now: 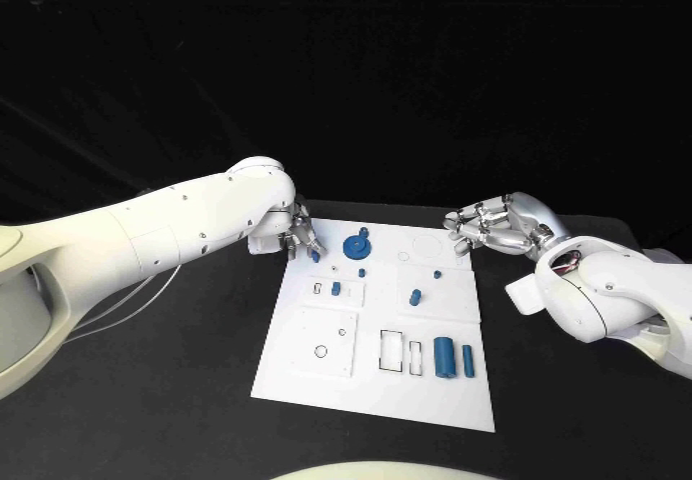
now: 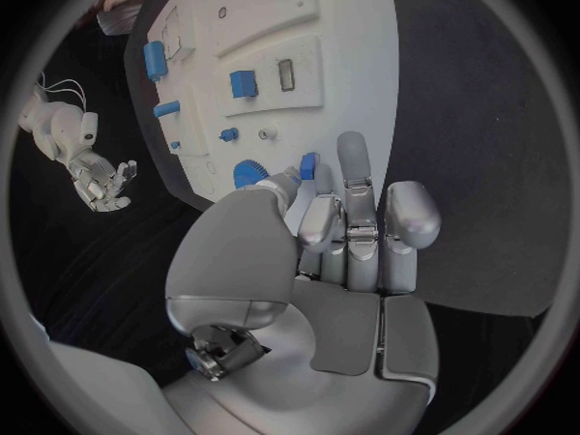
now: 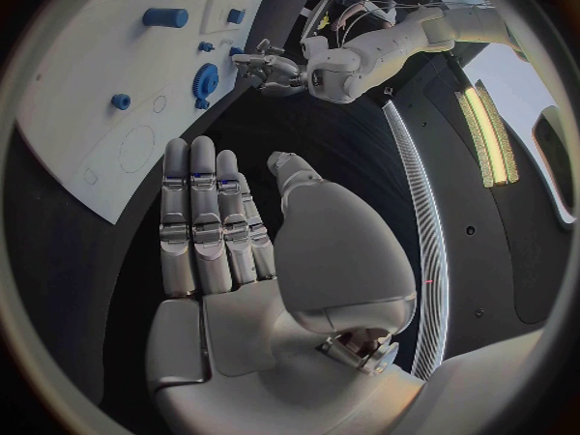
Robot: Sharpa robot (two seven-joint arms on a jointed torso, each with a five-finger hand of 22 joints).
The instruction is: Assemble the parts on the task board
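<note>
L hand [image 1: 299,238] closes on a small blue part [image 2: 308,166] at the task board [image 1: 378,385]'s far-left corner, just beside the blue gear [image 1: 356,244]; R hand [image 1: 488,228] empty, fingers straight, off far-right edge; pinch firm, lower square, slow.

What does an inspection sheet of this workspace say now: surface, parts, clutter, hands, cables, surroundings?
Surface: black table, carrying the white task board.
Job's things: blue gear at the board's far edge; two blue cylinders lying side by side near its front right; other small blue parts between.
Clutter: nothing seen.
Hands: left hand closes on a small blue part; right hand holds nothing, fingers straight.
Cables: thin cable under the left arm.
Surroundings: dark backdrop.
</note>
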